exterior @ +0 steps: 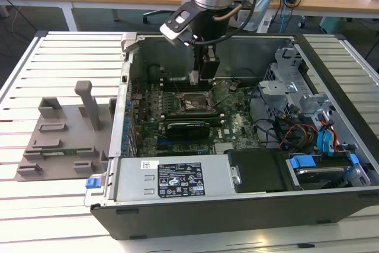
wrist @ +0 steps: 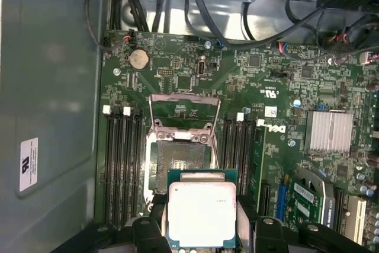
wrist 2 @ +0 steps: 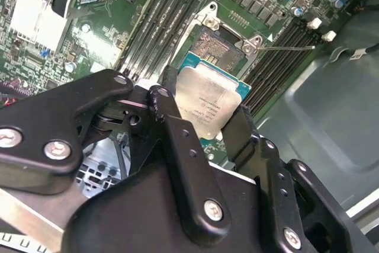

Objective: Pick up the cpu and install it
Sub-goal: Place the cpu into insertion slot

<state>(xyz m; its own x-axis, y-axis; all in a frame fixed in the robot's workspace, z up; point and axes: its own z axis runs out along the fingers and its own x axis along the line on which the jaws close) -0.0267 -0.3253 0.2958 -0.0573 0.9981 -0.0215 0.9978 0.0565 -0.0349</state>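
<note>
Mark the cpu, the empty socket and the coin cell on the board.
cpu (wrist: 202,214), first wrist view, middle of its metal top plate.
socket (wrist: 177,158), first wrist view, bare contact field inside the frame.
coin cell (wrist: 138,58), first wrist view, centre of its round face.

Bright, even overhead light. The cpu (wrist: 202,214) between the fingers (wrist 2: 177,146) glares pale in both wrist views; the motherboard (exterior: 237,125) beneath them sits in soft shadow.
</note>
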